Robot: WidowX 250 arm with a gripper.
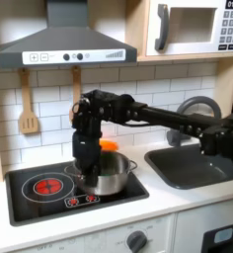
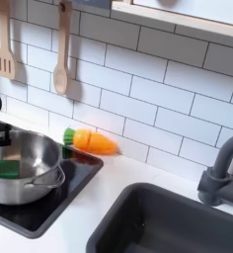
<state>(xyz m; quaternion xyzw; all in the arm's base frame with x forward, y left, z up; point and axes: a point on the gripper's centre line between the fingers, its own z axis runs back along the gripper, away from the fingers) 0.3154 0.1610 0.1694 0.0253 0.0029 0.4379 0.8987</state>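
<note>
In the first exterior view, the gripper reaches down to the rim of the pot on the stove; its jaw state cannot be determined. The second exterior view shows a green object inside the pot, with the carrot behind it.

The end effector is at the pot's rim; how its fingers are set there cannot be determined.

Shiny brushed metal on the pot, its rim catching bright highlights in both exterior views; inside it, at 9 o'clock in the second exterior view, a matt green thing. Stove top glossy black, mirror-smooth. The carrot looks like smooth orange plastic. A spatula and a spoon of pale matt wood. Wall tiles glazed, white. Sink dull dark grey. Gripper matt black.
</note>
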